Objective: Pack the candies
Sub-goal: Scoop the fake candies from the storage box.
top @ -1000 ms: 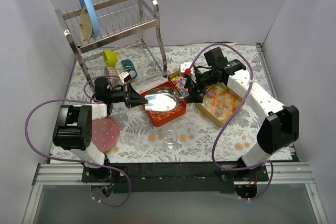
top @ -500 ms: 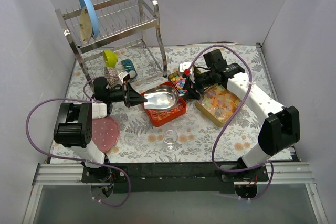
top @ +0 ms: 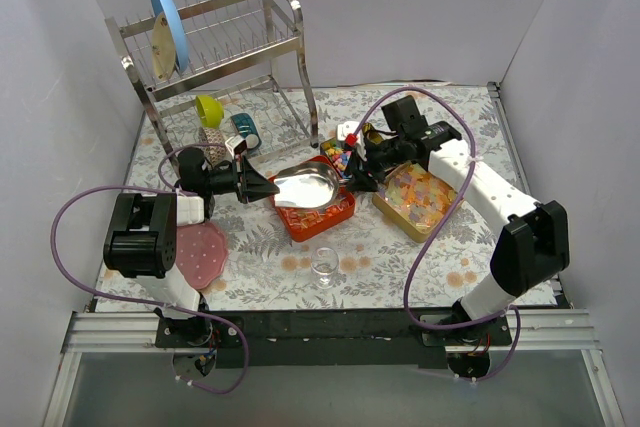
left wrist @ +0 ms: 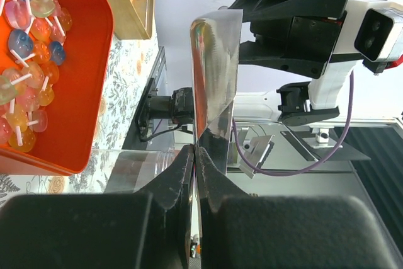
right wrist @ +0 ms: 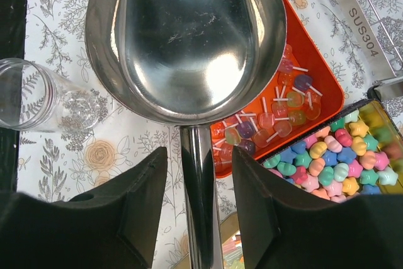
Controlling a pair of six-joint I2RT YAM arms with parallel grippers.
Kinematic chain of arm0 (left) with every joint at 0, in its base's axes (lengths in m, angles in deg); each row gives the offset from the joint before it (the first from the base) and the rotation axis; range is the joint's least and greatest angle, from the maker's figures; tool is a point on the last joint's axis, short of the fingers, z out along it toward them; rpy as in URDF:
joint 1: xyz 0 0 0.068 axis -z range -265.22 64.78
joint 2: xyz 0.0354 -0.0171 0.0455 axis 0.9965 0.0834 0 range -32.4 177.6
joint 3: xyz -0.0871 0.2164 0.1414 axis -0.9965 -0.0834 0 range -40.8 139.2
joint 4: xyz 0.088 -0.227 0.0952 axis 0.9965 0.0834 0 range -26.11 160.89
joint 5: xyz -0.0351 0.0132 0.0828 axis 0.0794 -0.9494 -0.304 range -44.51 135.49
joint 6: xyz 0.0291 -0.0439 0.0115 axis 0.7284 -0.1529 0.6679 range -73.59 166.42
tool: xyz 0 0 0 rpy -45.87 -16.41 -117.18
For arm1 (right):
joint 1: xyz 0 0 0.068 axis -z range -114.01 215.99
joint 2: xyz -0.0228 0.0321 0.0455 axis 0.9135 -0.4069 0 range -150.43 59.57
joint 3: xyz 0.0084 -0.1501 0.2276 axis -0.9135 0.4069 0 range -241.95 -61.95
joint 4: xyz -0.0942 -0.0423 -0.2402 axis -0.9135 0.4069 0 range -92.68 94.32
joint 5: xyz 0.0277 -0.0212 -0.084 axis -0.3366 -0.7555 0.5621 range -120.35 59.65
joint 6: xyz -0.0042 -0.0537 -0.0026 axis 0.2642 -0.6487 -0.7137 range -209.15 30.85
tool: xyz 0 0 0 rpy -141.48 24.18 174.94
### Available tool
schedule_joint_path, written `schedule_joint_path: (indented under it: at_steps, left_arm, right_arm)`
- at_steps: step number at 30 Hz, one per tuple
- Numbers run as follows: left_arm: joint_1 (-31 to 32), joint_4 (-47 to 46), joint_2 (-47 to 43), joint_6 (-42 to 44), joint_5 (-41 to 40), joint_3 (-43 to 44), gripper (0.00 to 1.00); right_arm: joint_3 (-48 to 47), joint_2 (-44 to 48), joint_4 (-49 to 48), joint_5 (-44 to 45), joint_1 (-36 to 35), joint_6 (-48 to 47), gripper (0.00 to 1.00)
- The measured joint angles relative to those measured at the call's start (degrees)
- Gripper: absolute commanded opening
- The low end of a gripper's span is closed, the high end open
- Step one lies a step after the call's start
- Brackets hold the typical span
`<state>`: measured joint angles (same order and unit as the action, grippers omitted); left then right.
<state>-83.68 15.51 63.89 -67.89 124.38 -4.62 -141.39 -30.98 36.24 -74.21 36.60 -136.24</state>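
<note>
1. The left gripper is closed tight on the thin front rim of a steel scoop, with both fingers pressed flat against the metal.
2. The right gripper is part-way open. Its two fingers stand on either side of the scoop's handle with a gap showing on each side, so it has no hold on it.
3. The scoop stretches between the two grippers, its bowl facing up and empty. It sits over the orange tray and hides much of it. It does not touch the tray.
4. The candies lie in three containers in the middle of the table:
   - The lollipop candies are small translucent pieces on white sticks, piled in the orange tray.
   - The pastel candies are pink, blue, green and yellow shapes in a tin touching the tray's far right corner.
   - The orange-yellow jellies fill a gold-rimmed tin just to the right of the tray.
5. A clear glass jar stands upright on the patterned cloth, near the front edge of the tray and apart from it. No candy can be made out inside it.
6. A pink disc lies flat by the left arm. At the back left, a wire dish rack holds a blue plate on edge.
</note>
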Motion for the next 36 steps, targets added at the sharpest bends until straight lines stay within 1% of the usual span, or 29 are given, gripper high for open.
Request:
schedule_joint_path:
  at_steps: [8,9,13,16,19,25,26,27,29,31,32,35,36]
  left_arm:
    - [-0.5,-2.3,0.0,-0.1,0.0,0.0,0.0]
    - [-0.6,-2.5,0.0,-0.1,0.0,0.0,0.0]
    - [-0.7,-2.9,0.1,-0.1,0.0,0.0,0.0]
    - [-0.7,-2.9,0.3,-0.1,0.0,0.0,0.0]
    - [-0.7,-2.5,1.1,-0.1,0.0,0.0,0.0]
    - [-0.9,-1.0,2.8,-0.1,0.0,0.2,0.0]
    - [-1.1,-0.8,2.9,-0.1,0.1,0.2,0.0]
    - [-1.2,-0.7,2.9,0.0,0.2,0.2,0.0]
    - [-1.2,-0.1,2.9,0.1,0.2,0.3,0.2]
    - [-1.3,2.6,2.9,1.0,0.1,1.1,0.45]
    - [-1.3,4.9,2.9,2.1,-0.1,1.9,0.5]
    - [-2.2,12.2,2.3,5.8,-0.8,3.8,0.59]
    - [-2.7,15.1,1.8,7.5,-1.4,4.1,0.61]
  right_arm:
    - [0.0,-1.1,0.0,0.4,-0.3,0.3,0.51]
    - [0.0,-1.2,0.0,0.5,-0.3,0.4,0.48]
    - [0.0,-1.4,0.0,0.8,-0.3,0.5,0.45]
    - [0.0,-1.4,-0.1,0.9,-0.3,0.5,0.39]
    - [0.0,-1.4,-0.2,1.3,-0.5,0.6,0.35]
    - [0.0,-1.4,0.3,3.0,-2.2,-1.0,0.16]
    - [0.0,-1.4,0.3,3.8,-2.6,-1.3,0.11]
    - [0.0,-1.4,0.3,4.5,-2.9,-1.6,0.02]
    - [0.0,-1.3,0.3,5.6,-3.4,-2.1,0.01]
    - [-0.2,-1.3,0.3,7.0,-3.8,-1.8,0.01]
    - [-0.8,-1.5,0.8,7.8,-4.1,-1.4,0.01]
    - [-5.4,-3.3,3.5,10.2,-4.7,-0.6,0.01]
    - [-7.8,-4.1,4.8,11.3,-4.8,-0.4,0.01]
